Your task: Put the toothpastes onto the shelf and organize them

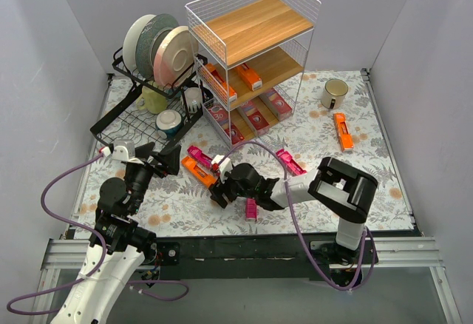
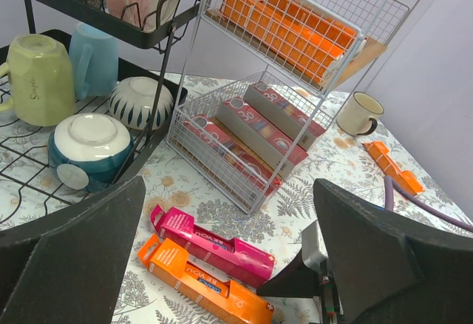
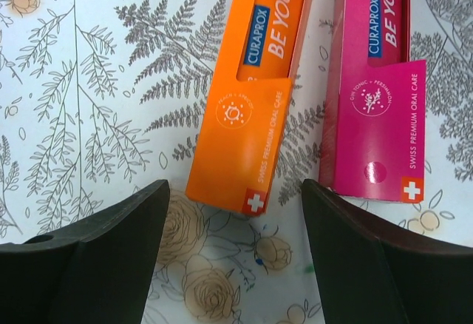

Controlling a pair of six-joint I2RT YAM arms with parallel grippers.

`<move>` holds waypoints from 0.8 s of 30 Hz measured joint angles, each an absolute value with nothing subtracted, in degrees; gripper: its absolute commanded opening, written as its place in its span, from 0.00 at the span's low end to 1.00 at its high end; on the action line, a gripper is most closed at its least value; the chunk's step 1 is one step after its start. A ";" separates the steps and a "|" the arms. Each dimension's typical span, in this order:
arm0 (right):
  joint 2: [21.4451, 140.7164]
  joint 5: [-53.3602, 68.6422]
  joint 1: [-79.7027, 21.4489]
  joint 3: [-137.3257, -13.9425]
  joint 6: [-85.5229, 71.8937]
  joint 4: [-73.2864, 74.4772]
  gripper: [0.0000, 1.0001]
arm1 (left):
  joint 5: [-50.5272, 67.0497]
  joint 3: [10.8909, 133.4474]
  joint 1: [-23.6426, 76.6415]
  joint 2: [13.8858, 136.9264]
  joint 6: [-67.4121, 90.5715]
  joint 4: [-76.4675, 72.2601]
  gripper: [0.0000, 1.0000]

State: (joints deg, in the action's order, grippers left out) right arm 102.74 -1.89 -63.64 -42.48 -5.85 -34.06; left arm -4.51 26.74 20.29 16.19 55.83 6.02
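The shelf [image 1: 251, 50] stands at the back middle, with orange toothpastes on its middle tier and dark red ones [image 2: 259, 128] on the bottom tier. An orange carton [image 1: 198, 170] and a magenta carton [image 1: 199, 154] lie side by side on the table. My right gripper [image 1: 222, 183] is open and empty, low over the near end of the orange carton [image 3: 255, 95], with the magenta one [image 3: 377, 87] beside it. My left gripper [image 1: 159, 157] is open and empty, left of both cartons [image 2: 199, 279]. More magenta cartons [image 1: 290, 162] [image 1: 251, 209] and an orange one [image 1: 342, 130] lie loose.
A black dish rack [image 1: 126, 117] with plates, mugs and bowls stands at the back left, close to the shelf. A cream mug [image 1: 334, 92] sits at the back right. A purple cable [image 1: 270, 150] arcs over the right arm.
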 measured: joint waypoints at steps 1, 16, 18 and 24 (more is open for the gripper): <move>103.39 -1.96 -63.72 -42.48 -5.37 -35.27 0.78 | -4.51 26.74 20.29 16.19 55.83 6.00 0.98; 106.34 -8.56 -67.81 -40.49 -3.14 -44.36 0.58 | -4.51 26.74 20.29 16.19 55.81 6.00 0.98; 106.34 -9.08 -68.01 -40.16 -3.22 -44.95 0.58 | -4.51 26.74 20.29 16.19 55.83 6.02 0.98; 106.34 -10.31 -68.29 -39.53 -3.38 -46.13 0.50 | -4.51 26.74 20.29 17.26 55.81 6.02 0.98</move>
State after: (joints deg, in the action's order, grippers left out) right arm 106.34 -10.31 -68.29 -39.53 -3.38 -46.13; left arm -4.51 26.74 20.29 17.26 55.81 6.02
